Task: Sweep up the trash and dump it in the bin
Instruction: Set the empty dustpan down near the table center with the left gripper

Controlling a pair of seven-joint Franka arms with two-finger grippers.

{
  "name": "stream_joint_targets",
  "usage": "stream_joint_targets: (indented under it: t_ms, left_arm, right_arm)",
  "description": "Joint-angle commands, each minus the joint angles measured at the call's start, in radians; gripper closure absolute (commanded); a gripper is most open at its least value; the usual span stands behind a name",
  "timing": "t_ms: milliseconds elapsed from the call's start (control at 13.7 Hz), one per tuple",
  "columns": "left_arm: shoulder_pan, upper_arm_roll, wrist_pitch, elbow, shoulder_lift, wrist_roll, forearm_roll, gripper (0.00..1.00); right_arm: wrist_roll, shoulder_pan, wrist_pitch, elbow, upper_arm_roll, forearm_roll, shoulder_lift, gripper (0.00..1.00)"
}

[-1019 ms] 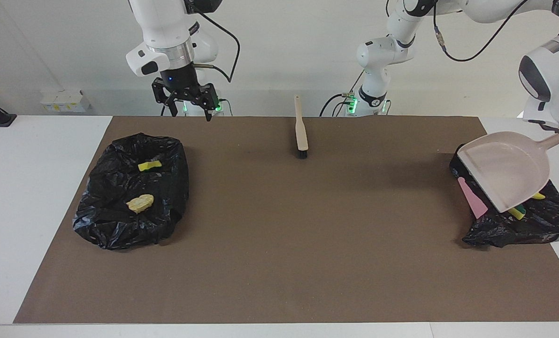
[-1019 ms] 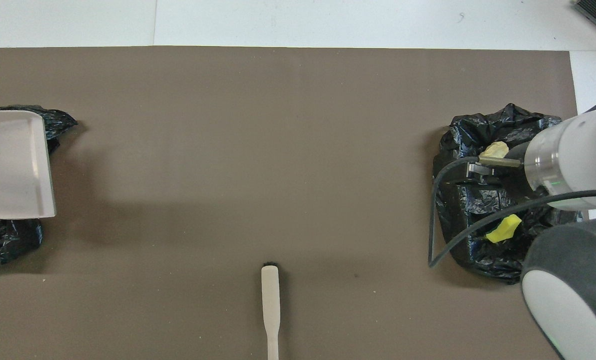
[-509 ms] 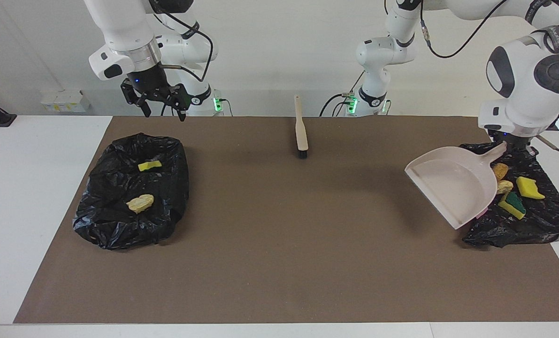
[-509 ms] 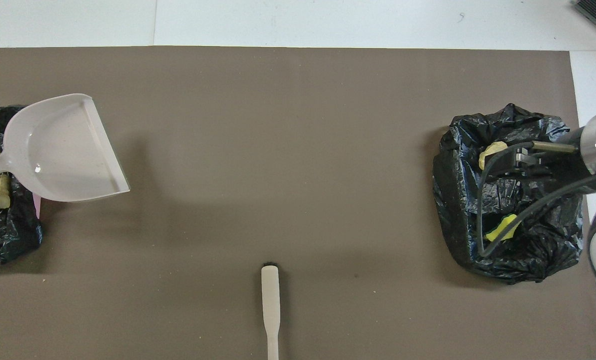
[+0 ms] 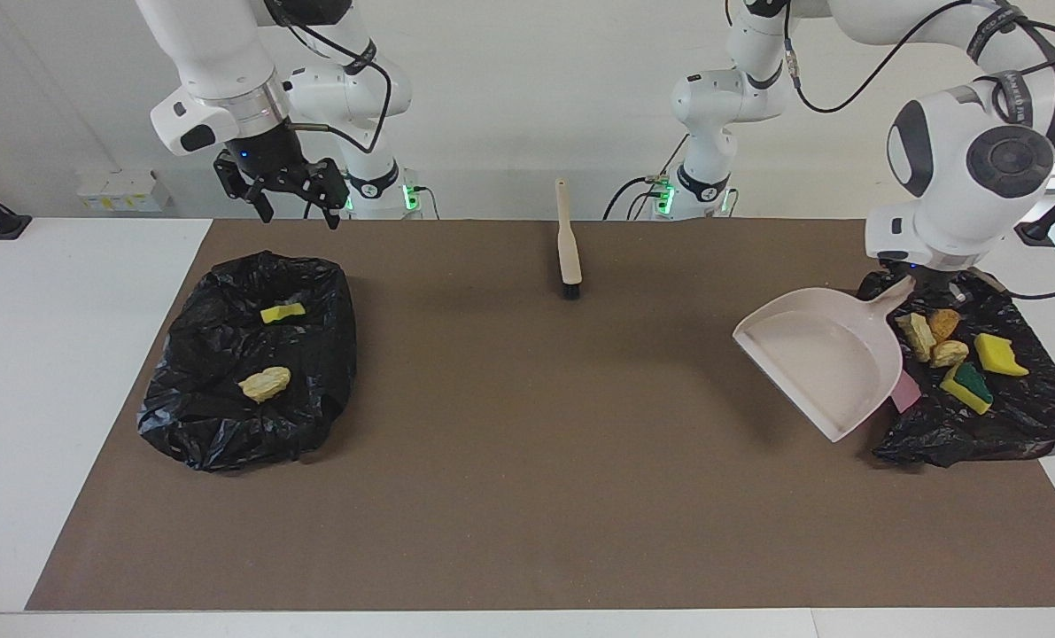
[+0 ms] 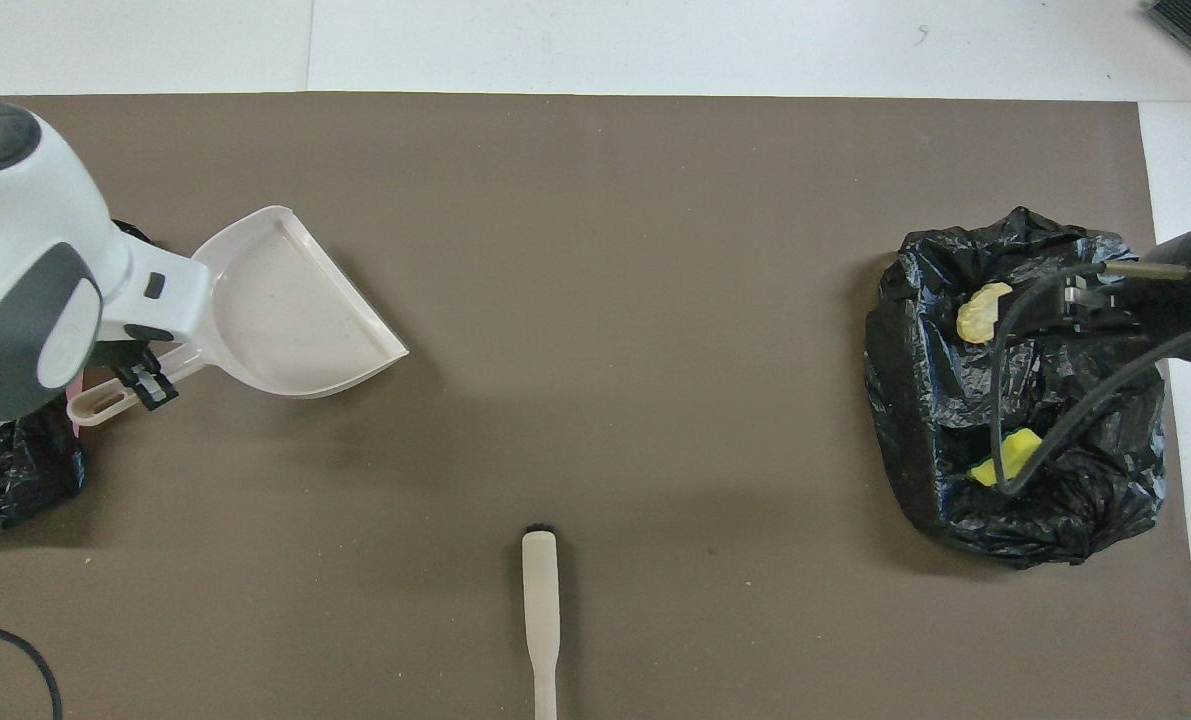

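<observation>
My left gripper [image 5: 914, 282] is shut on the handle of the empty beige dustpan [image 5: 824, 359], which hangs tilted over the mat beside a black bag-lined bin [image 5: 979, 425] at the left arm's end. In that bin lie several pieces of trash: a yellow sponge chunk [image 5: 998, 354], a green-and-yellow one [image 5: 965, 386] and tan lumps [image 5: 917, 335]. In the overhead view the left gripper [image 6: 145, 378] grips the dustpan [image 6: 295, 310] by its handle. My right gripper [image 5: 297, 213] hangs open and empty high above the second black bag [image 5: 226, 416].
The beige hand brush [image 5: 568, 244] lies on the mat near the robots, midway between the arms. The second bag [image 6: 1015, 500] holds a yellow chunk [image 5: 282, 313] and a tan lump [image 5: 264, 383]. A pink scrap [image 5: 906, 390] shows at the first bin's edge.
The left arm has swung the dustpan off the bin toward the table's middle, uncovering the trash in the bag. The right gripper has drifted toward its own end of the table, still open.
</observation>
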Motion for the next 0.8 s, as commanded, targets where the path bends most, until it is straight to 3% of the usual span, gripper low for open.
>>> stream_joint_targets:
  t_ms: [0,437,728]
  left_arm:
    - [-0.089,0.018,0.077,-0.091,-0.043,-0.165,-0.048,1.00]
    - [-0.302,0.017,0.169,-0.150,-0.038,-0.592,-0.143,1.00]
    - [-0.433,0.017,0.336,-0.238,-0.032,-0.866,-0.256,1.00]
  right_arm:
    - [-0.038,-0.006,-0.021,0.018,-0.005,-0.014,0.004,0.00]
    - [-0.117,-0.001,-0.014,0.004,-0.028,-0.008,0.003,0.00]
    - [-0.123,-0.006,-0.016,0.003,-0.030,-0.016,0.003,0.00]
